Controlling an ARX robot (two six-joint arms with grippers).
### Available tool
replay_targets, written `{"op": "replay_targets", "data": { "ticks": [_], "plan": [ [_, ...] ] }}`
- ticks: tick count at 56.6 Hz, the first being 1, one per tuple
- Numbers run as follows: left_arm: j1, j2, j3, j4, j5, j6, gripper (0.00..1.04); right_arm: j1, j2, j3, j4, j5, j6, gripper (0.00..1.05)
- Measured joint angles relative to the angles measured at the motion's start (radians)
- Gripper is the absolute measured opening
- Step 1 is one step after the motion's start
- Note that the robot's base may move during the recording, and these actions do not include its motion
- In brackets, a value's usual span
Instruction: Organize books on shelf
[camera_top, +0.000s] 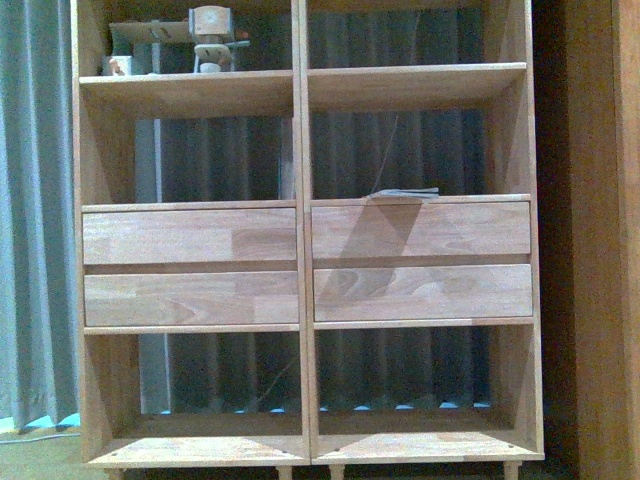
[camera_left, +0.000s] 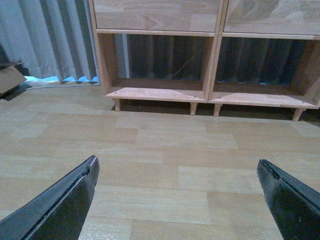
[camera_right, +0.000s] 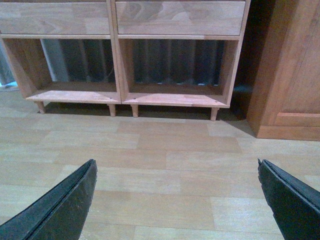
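A thin book (camera_top: 405, 193) is lying flat in the shelf (camera_top: 302, 150), at about 2 o'clock from the middle of the front view. It is resting on the board just above the upper right drawer (camera_top: 420, 230), and its edge is showing too small for any print to be read. Some wooden pieces (camera_top: 210, 40) are sitting in the compartment at 11 o'clock. A grey curtain (camera_top: 35, 200) is hanging behind and beside the shelf, and a darker wooden cabinet (camera_top: 600, 200) is standing at 3 o'clock. The shelf is standing on short legs on a pale wood-plank floor (camera_left: 165, 140). The left claw (camera_left: 176, 162) is hanging over bare floor with its black fingers (camera_left: 75, 195) spread wide and nothing between them. The right claw (camera_right: 176, 162) is doing the same.
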Motion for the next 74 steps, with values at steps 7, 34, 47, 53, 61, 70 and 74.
{"op": "replay_targets", "data": {
  "ticks": [7, 34, 47, 53, 61, 70, 74],
  "plan": [
    [0.0, 0.0, 0.0, 0.0, 0.0, 0.0, 0.97, 0.0, 0.0, 0.0, 0.0, 0.0, 0.0, 0.98],
    [0.0, 0.0, 0.0, 0.0, 0.0, 0.0, 0.97, 0.0, 0.0, 0.0, 0.0, 0.0, 0.0, 0.98],
    [0.0, 0.0, 0.0, 0.0, 0.0, 0.0, 0.97, 0.0, 0.0, 0.0, 0.0, 0.0, 0.0, 0.98],
    [0.0, 0.0, 0.0, 0.0, 0.0, 0.0, 0.97, 0.0, 0.0, 0.0, 0.0, 0.0, 0.0, 0.98],
    [0.0, -0.001, 0.0, 0.0, 0.0, 0.0, 0.97, 0.0, 0.0, 0.0, 0.0, 0.0, 0.0, 0.98],
    [0.0, -0.001, 0.0, 0.0, 0.0, 0.0, 0.97, 0.0, 0.0, 0.0, 0.0, 0.0, 0.0, 0.98],
    [0.0, -0.001, 0.0, 0.0, -0.001, 0.0, 0.97, 0.0, 0.0, 0.0, 0.0, 0.0, 0.0, 0.98]
  ]
}}
